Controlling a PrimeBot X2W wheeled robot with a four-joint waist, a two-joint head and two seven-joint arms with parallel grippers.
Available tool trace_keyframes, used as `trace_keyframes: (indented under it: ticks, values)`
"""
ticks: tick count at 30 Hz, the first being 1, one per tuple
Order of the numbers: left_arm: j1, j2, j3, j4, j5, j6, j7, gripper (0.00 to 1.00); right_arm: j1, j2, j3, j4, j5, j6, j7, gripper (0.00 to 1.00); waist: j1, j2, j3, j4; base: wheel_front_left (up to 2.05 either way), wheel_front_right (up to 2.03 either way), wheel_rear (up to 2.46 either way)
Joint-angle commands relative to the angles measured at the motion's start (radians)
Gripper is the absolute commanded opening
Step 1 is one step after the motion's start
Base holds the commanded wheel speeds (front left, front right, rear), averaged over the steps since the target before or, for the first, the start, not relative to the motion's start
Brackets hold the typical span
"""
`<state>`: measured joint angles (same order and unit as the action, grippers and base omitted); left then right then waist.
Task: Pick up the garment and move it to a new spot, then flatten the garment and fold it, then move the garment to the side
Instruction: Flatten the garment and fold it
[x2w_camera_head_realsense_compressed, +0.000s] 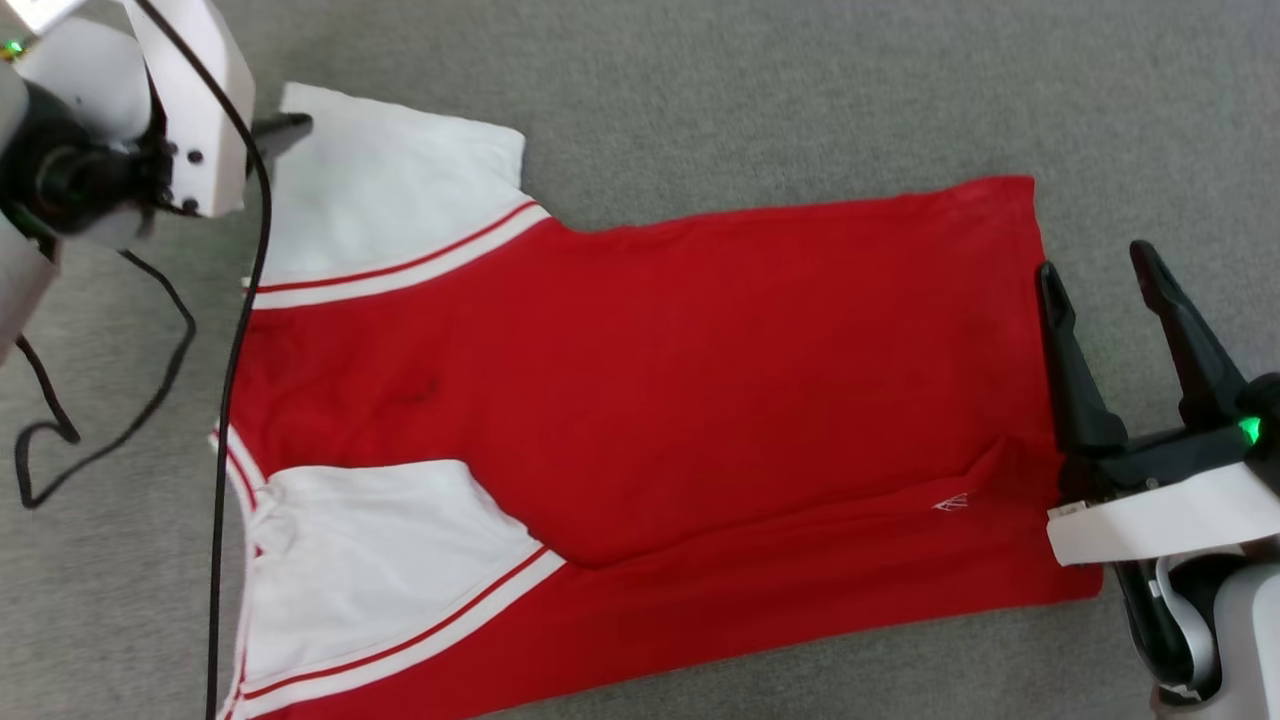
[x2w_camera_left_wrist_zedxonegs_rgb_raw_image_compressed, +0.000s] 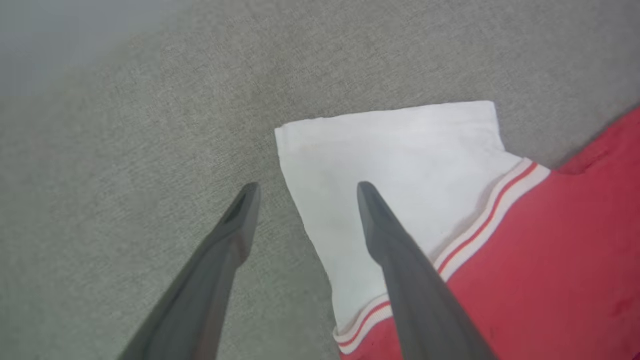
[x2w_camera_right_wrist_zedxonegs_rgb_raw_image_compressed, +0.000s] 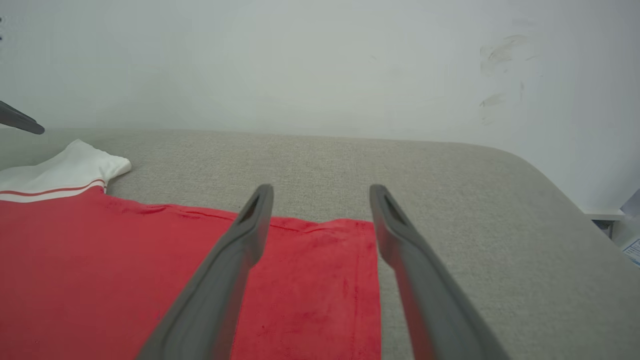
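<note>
Head view: garment (x2w_camera_head_realsense_compressed: 650, 380) lies spread flat on the grey bench (x2w_camera_head_realsense_compressed: 800, 90), collar end to the robot's left, hem to the right. Plain red side up. Upper sleeve (x2w_camera_head_realsense_compressed: 390, 190) is white and spread out. Lower sleeve (x2w_camera_head_realsense_compressed: 380, 560) lies over the red body, and a long crease runs along the lower side. Bottom-left part of the garment runs off frame.

Left arm (x2w_camera_head_realsense_compressed: 190, 110) sits at top left with its white housing tilted. One dark finger (x2w_camera_head_realsense_compressed: 285, 126) pokes out over the upper sleeve's outer corner. Black cable (x2w_camera_head_realsense_compressed: 230, 400) hangs down across the collar end.

Right gripper (x2w_camera_head_realsense_compressed: 1093, 262) is at the hem, fingers spread wide, holding nothing. The inner finger is at the hem edge, the outer one over bare bench. There is open bench above the garment, right of the hem and left of the collar.

Left wrist view: left gripper (x2w_camera_left_wrist_zedxonegs_rgb_raw_image_compressed: 306, 187) has its fingers apart, nothing between them. One finger is over the white sleeve, the other over bare bench, with the sleeve's edge between. Cannot tell if it touches the cloth. Bare bench ahead and to the side.

Right wrist view: right gripper is wide apart. One finger is over the red hem corner, the other just off the hem over the bench. The bench's far edge has a rounded corner at right, with a pale wall (x2w_camera_right_wrist_zedxonegs_rgb_raw_image_compressed: 320, 65) behind it. Another dark fingertip shows at far left.
</note>
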<state>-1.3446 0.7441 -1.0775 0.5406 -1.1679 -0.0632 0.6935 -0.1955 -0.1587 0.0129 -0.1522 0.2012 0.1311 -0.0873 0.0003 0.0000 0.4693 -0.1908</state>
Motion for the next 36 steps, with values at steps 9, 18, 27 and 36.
trace_keyframes:
  ticks: [9,18,27,36]
  values:
    - [-0.053,-0.043,-0.048,0.096,0.026,-0.012,0.092,1.00,-0.060,0.001,0.013,0.022,-0.007,-0.001,-0.030,1.00,-0.0003,0.0000,0.112,-0.042,0.00,0.00,0.00]
    - [-0.016,-0.045,-0.081,0.121,0.052,-0.040,0.058,0.00,-0.084,-0.020,-0.017,0.020,-0.011,-0.001,-0.023,1.00,-0.0003,0.0000,0.108,-0.032,0.00,0.00,0.00]
    - [-0.013,-0.067,-0.065,0.063,0.081,-0.060,-0.130,0.00,-0.183,-0.173,-0.030,0.043,0.019,-0.001,0.143,1.00,-0.0003,0.0000,0.030,0.026,0.00,0.00,0.00]
    - [0.036,-0.094,-0.092,-0.040,0.113,-0.065,-0.278,0.00,-0.302,-0.442,0.091,0.157,0.261,-0.001,0.605,1.00,-0.0003,0.0000,-0.017,0.112,0.00,0.00,0.00]
